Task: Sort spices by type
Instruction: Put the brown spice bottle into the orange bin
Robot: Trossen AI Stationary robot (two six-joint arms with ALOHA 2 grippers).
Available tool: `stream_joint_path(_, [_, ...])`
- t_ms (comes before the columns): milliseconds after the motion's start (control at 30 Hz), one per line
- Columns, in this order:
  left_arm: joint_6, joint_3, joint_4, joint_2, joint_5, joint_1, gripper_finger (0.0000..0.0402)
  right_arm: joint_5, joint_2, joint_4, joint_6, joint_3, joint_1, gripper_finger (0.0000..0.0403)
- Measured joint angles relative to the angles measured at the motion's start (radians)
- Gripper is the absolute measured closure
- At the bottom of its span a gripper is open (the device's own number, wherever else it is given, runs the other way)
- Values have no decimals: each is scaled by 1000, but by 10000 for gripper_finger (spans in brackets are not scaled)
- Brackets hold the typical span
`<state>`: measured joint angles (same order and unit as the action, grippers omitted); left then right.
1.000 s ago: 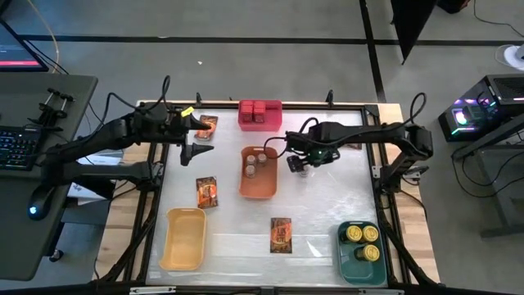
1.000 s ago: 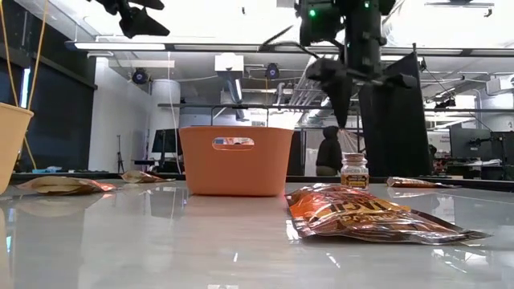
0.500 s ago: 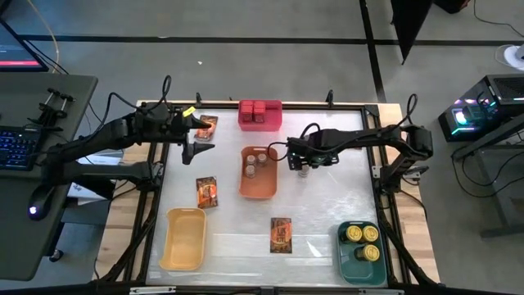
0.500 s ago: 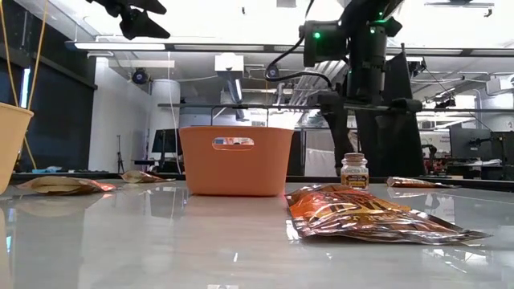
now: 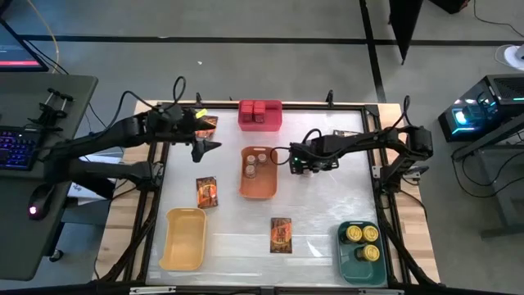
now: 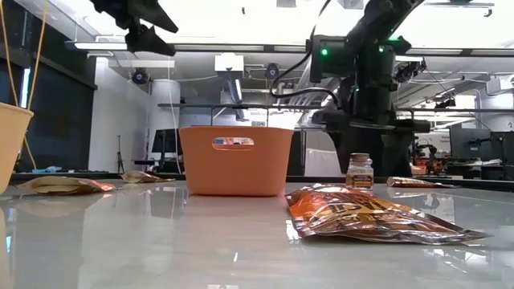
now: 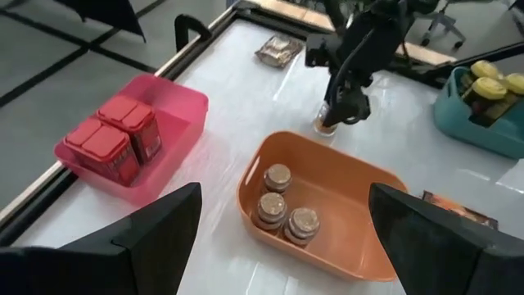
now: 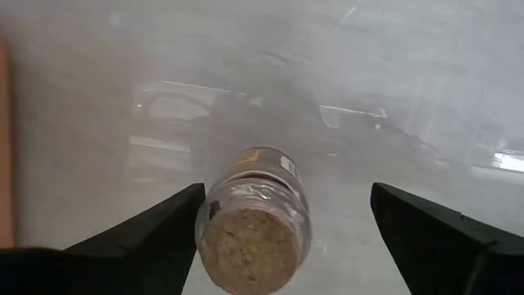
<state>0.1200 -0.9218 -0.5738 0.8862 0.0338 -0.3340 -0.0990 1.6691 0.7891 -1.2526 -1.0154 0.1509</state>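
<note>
The right tool [image 5: 300,163] is lowered over a small cork-lidded jar [image 8: 255,220] that stands upright on the worktop [image 5: 327,205], just right of the orange bin [image 5: 258,187]. In the right wrist view the fingers are seen wide apart, one on each side of the jar, neither touching it. The jar sits nearer one finger than the other, so on closing it could be pushed sideways or tipped before both pads meet it. It is narrow and rounded, and an off-centre squeeze could make it slip out or roll. The orange bin, already holding three similar jars [image 7: 282,205], is close beside, and a careless lift could knock its rim.

The left tool [image 5: 205,146] is held above the far left of the worktop, fingers apart and empty. Orange printed packets [image 5: 281,233] lie loose on the worktop; red boxes [image 7: 119,138] sit in the pink bin [image 7: 176,106], and yellow-topped tins [image 5: 363,238] the green bin [image 5: 345,258].
</note>
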Motion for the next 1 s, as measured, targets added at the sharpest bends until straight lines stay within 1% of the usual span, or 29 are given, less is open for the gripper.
stream_joint_path(100, [5, 0, 3, 22, -2, 0, 65, 0, 0, -6, 0, 10, 0, 80])
stream_joint_path(267, [24, 0, 4, 48, -2, 1, 65, -9, 0, -25, 0, 17, 1, 132])
stream_joint_path(500, [28, 0, 3, 50, -2, 1, 65, -16, 0, -24, 14, 17, 2, 223])
stream_joint_path(1000, [35, 0, 3, 46, -1, 1, 65, -14, -1, -24, 22, 16, -1, 227])
